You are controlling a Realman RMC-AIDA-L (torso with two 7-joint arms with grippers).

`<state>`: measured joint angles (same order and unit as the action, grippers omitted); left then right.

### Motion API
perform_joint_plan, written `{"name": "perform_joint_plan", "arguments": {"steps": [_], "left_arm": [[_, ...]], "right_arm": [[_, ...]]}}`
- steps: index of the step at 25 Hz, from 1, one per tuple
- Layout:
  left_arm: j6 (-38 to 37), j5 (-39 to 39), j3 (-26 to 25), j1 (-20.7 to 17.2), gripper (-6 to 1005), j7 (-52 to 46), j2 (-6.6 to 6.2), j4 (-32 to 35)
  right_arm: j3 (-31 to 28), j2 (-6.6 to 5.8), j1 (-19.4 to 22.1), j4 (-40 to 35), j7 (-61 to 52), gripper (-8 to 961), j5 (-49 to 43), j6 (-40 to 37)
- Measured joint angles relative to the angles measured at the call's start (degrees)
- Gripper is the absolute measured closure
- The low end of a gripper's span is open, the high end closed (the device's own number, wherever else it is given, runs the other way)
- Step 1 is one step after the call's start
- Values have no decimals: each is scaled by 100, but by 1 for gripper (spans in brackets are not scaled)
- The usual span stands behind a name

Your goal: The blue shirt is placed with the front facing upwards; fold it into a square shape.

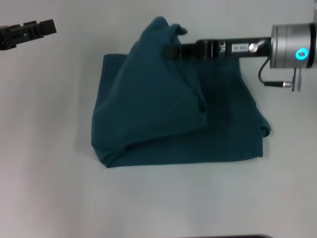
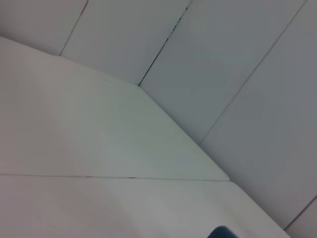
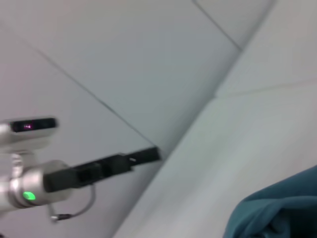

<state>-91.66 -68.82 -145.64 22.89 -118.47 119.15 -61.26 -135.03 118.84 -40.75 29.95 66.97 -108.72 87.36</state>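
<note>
Head view: the shirt (image 1: 178,124) lies partly folded on the white counter (image 1: 49,188), plain side up, as the right gripper (image 1: 171,51), closed on the cloth, lifts a peaked fold near the far edge; the left gripper (image 1: 49,26) hangs well off to the left above bare counter, and whether it is open cannot be told. Left wrist view: counter, wall panels and a sliver of teal at the frame's edge. Right wrist view: a corner of the shirt (image 3: 277,210), with the left gripper (image 3: 148,154) farther off.

Soft, even, dim overhead light, faint shadows; the right wrist view is motion-blurred.
</note>
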Motion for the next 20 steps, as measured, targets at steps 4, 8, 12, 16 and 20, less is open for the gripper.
{"name": "perform_joint_plan", "arguments": {"steps": [4,8,12,16,20], "left_arm": [[10,0,-19,0,231,-40,-11,0],[11,0,-44,-5,232,-81,-12,0],[11,0,-77,-11,231,-116,-15,0],[9,0,-84,-13,231,-129,-15,31],[8,0,-97,-13,230,-132,-15,73]], "right_arm": [[14,-22,-74,290,-141,900,52,259],[14,-31,-122,596,-283,900,60,508],[12,-97,-113,771,-427,899,63,733],[10,-197,-42,808,-546,899,59,916],[5,-290,40,829,-562,898,49,1183]]}}
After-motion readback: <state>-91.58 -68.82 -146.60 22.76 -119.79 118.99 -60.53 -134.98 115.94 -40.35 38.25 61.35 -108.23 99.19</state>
